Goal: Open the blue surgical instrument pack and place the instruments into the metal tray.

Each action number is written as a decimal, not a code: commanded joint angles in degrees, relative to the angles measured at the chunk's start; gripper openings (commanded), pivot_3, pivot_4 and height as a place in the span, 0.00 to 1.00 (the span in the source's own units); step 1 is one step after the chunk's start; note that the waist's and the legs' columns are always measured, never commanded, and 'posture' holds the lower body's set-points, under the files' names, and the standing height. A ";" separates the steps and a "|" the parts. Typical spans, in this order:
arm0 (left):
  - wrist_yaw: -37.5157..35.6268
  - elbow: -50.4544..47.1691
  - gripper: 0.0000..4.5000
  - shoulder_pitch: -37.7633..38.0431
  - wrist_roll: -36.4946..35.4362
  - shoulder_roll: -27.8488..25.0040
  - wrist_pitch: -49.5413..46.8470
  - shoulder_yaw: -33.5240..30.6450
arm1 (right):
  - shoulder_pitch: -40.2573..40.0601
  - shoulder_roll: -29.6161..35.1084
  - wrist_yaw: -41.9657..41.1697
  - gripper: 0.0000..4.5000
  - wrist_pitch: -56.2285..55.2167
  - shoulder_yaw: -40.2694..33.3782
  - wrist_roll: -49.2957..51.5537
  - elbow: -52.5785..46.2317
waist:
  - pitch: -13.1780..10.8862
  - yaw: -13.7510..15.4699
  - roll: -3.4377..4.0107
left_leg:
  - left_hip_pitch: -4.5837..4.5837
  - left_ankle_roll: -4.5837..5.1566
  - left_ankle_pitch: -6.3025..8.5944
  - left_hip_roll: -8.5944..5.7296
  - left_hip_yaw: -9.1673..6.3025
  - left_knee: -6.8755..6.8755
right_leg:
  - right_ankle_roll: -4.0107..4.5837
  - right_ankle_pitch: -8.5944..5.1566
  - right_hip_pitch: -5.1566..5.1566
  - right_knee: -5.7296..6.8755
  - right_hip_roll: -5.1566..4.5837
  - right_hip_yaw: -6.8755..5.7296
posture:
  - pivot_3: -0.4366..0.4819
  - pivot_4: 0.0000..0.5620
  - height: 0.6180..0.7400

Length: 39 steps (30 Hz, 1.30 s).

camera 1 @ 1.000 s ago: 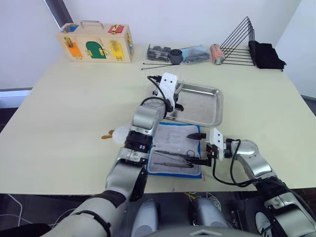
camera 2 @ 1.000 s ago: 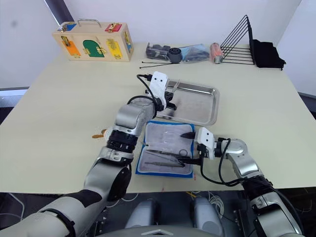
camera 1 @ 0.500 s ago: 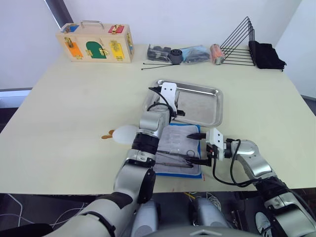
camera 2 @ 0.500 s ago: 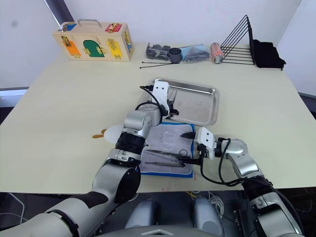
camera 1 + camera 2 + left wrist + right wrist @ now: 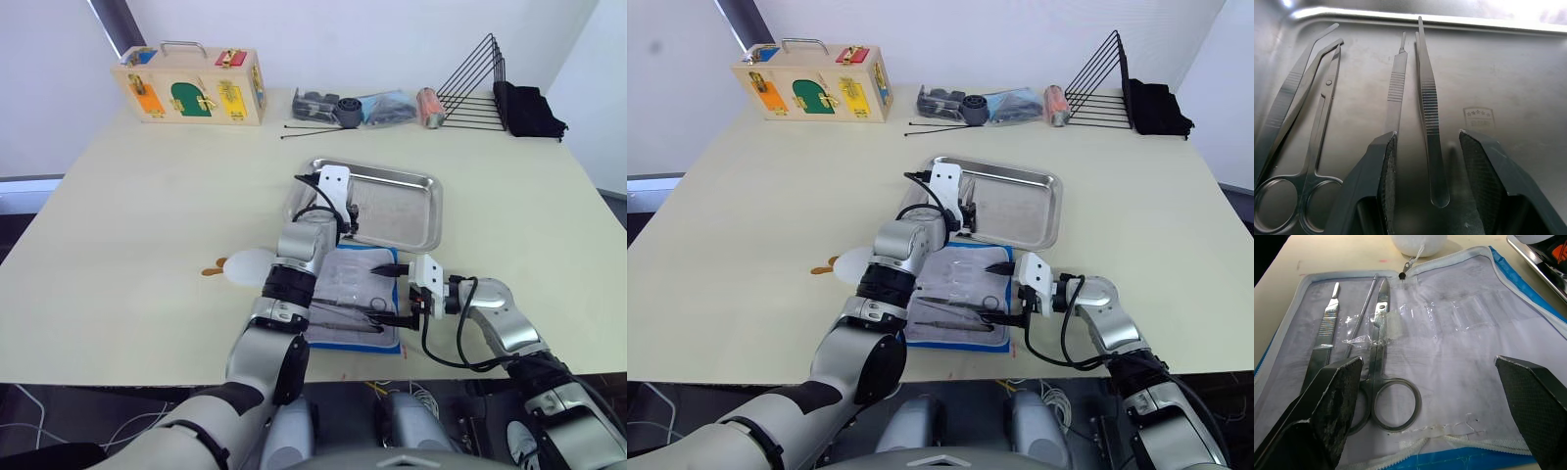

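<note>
1. The blue surgical instrument pack (image 5: 351, 299) lies open and flat on the table (image 5: 127, 235), near the front edge. Its pale lining faces up.
2. The metal tray (image 5: 411, 211) sits just behind the pack, touching or almost touching its far edge.
3. The left gripper (image 5: 1427, 183) is low over the left end of the tray. Its two black fingers (image 5: 1382, 181) are spread apart and hold nothing.
4. A pair of tweezers (image 5: 1427, 122) lies on the tray floor in the gap between those fingers.
5. A thin flat handle (image 5: 1397, 88) lies just beside the tweezers. Its near end goes under one finger.
6. Bent scissors (image 5: 1312, 147) with two ring handles lie on the tray too, and another bent tool (image 5: 1290, 103) rests next to them.
7. The right gripper (image 5: 392, 294) is at the right edge of the open pack, pointing across it. Its fingers (image 5: 1528, 401) are spread wide and hold nothing.
8. Scissors (image 5: 1382, 367) with ring handles are left in the pack, under clear loops. A flat silver handle (image 5: 1325, 338) and a thin rod (image 5: 1362, 311) lie beside them.
9. A white round pouch (image 5: 245, 266) sits just left of the pack.
10. A wooden box (image 5: 191, 86) with colourful locks and a black wire rack (image 5: 475, 83) stand at the far side of the table.
</note>
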State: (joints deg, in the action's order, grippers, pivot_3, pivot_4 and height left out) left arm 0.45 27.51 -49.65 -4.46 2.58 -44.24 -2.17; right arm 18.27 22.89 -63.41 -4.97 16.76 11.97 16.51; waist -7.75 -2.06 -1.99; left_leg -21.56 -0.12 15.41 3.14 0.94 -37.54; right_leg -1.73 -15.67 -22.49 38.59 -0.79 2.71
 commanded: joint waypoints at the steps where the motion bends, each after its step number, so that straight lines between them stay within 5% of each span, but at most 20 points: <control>1: -1.08 -2.83 0.49 0.18 0.27 -0.44 3.73 0.75 | -3.66 1.00 1.01 1.00 3.40 3.23 -5.16 5.73 | 0.00 0.00 0.00 | 0.00 0.00 0.00 0.00 0.00 0.00 | 0.00 0.00 0.00 0.00 0.00 0.00 | 0.48 0.27 1.00; 8: -14.45 -8.71 0.49 4.73 -1.33 -4.59 18.54 4.64 | -3.67 1.09 1.00 1.00 3.20 3.13 -5.17 5.86 | 0.00 0.01 0.01 | 0.01 -0.15 -0.08 0.00 0.00 0.07 | 0.01 0.00 0.00 -0.01 -0.02 -0.01 | 0.48 0.27 1.00; 15: -33.10 -19.22 0.49 11.73 -7.40 -11.33 21.55 7.14 | -3.74 1.15 0.94 1.00 2.77 3.01 -5.11 6.13 | 0.00 -0.02 0.02 | 0.03 -0.14 -0.08 0.00 0.01 0.08 | 0.01 0.00 0.02 -0.02 -0.02 0.00 | 0.48 0.27 1.00; 29: -77.51 -29.45 0.49 26.07 -22.12 -39.47 29.58 3.64 | -3.51 1.92 -0.01 1.00 2.24 2.62 -4.80 6.36 | -0.02 -0.07 0.04 | 0.04 -0.11 -0.07 0.03 0.01 0.09 | 0.04 -0.02 0.02 -0.07 -0.05 -0.05 | 0.48 0.27 1.00; 33: -84.69 -28.33 0.49 26.37 -24.32 -44.45 31.19 2.28 | -3.62 2.18 -0.20 1.00 2.21 2.49 -4.76 6.30 | -0.03 0.05 0.07 | 0.04 -0.10 -0.06 0.04 0.03 0.09 | 0.06 -0.03 0.02 -0.10 -0.05 -0.05 | 0.48 0.27 1.00; 39: -92.90 -30.88 0.99 29.09 -31.69 -54.36 34.71 3.72 | -4.19 2.08 -0.29 1.00 2.13 2.05 -4.22 5.97 | -0.05 0.07 0.09 | 0.00 -0.09 -0.06 0.06 0.04 0.11 | 0.06 -0.04 -0.02 -0.13 -0.05 -0.05 | 0.48 0.27 1.00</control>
State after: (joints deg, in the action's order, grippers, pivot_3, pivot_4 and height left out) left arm -89.14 -1.01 -21.13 -32.53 -49.55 -12.15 1.13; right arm 18.06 23.21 -63.90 -5.34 16.41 12.08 16.60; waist -7.80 -1.98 -1.90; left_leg -21.56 -0.21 15.35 3.21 0.98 -37.43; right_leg -1.68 -15.71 -22.51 38.44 -0.85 2.66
